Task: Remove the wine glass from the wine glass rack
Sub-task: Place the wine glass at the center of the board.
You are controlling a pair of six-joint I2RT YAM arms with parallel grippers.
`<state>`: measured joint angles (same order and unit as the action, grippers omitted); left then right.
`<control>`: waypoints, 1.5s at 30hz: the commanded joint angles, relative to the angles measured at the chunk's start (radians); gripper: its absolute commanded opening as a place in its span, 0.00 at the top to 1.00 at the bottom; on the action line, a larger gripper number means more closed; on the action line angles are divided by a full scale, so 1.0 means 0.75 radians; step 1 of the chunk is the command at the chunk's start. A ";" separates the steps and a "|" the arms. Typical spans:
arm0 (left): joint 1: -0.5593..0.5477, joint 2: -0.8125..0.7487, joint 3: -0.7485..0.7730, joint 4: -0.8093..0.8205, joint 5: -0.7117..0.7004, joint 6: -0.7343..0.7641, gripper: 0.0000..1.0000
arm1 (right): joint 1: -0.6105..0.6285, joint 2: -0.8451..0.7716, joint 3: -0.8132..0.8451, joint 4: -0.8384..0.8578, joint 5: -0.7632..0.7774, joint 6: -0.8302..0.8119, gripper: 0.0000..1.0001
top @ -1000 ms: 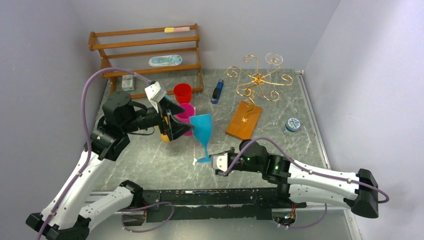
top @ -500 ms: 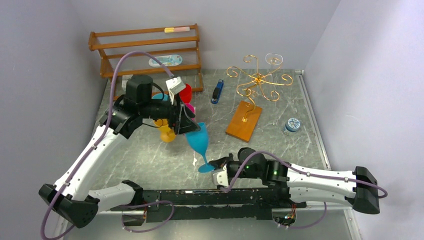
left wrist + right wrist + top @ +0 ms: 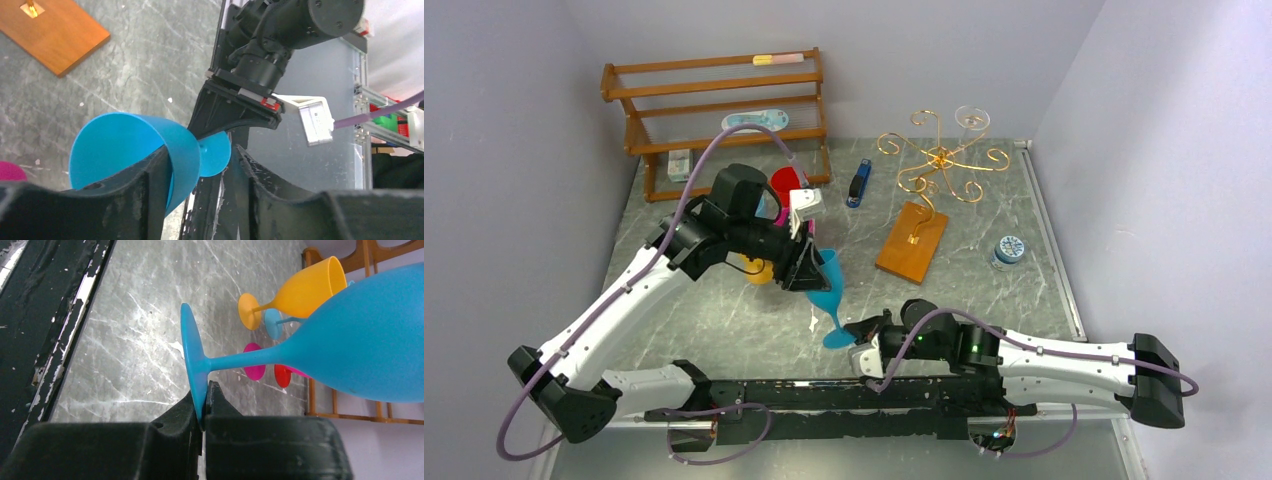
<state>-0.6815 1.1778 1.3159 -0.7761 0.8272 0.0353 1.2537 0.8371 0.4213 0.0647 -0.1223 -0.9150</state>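
Blue wine glass [image 3: 827, 282] off the rack, tilted in the air above the desk [image 3: 724, 310], bowl high and leaning away from the arm bases, foot low. Pinched at the foot rim [image 3: 192, 355] by the right pincer [image 3: 202, 392], fingers closed tight on the disc edge, stem running out sideways from the grip. Bowl [image 3: 120, 150] straddled by the left pincer [image 3: 200, 165]: fingers part-way open, side wall at the bowl's open rim end between them, one finger overlapping the bowl wall, a gap showing on the other side. Firm contact there: cannot tell.

Wine glass rack [image 3: 936, 160] well beyond the right pincer and off to its right: gold wire scrolls on a stem, wooden base [image 3: 912, 240] flat on the desk. Clear glass [image 3: 971, 118] hanging from a far scroll arm.

Close behind the left pincer, clustered and partly hidden by the arm: orange glass [image 3: 305, 290], pink glass [image 3: 255, 365], red glass [image 3: 784, 183].

Slatted wooden shelf [image 3: 714, 95] further back beyond the left pincer, against the wall. Small blue-and-black object [image 3: 858, 185] on the desk between shelf and rack. Round lidded container [image 3: 1009, 250] just right of the rack base, well apart from both pincers.
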 commanded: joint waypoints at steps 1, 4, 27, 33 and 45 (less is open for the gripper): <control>-0.036 0.030 0.047 -0.078 -0.073 0.037 0.53 | 0.005 -0.016 -0.020 0.052 0.040 0.012 1.00; -0.038 0.019 0.051 -0.036 -0.066 0.029 0.61 | 0.005 -0.010 -0.020 0.033 0.055 0.014 1.00; -0.054 0.068 0.008 -0.231 0.035 0.216 0.95 | 0.004 0.007 -0.023 0.083 0.232 -0.178 1.00; -0.054 0.029 -0.022 -0.205 0.062 0.235 0.95 | 0.005 0.018 -0.011 0.071 0.242 -0.165 0.94; -0.054 0.024 -0.014 -0.201 0.025 0.242 0.95 | 0.005 -0.025 -0.001 0.057 0.241 -0.133 0.69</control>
<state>-0.7052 1.2060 1.3163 -0.8761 0.8360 0.1951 1.2625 0.8474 0.3908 0.0601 0.0246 -1.0443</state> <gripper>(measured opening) 0.077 0.260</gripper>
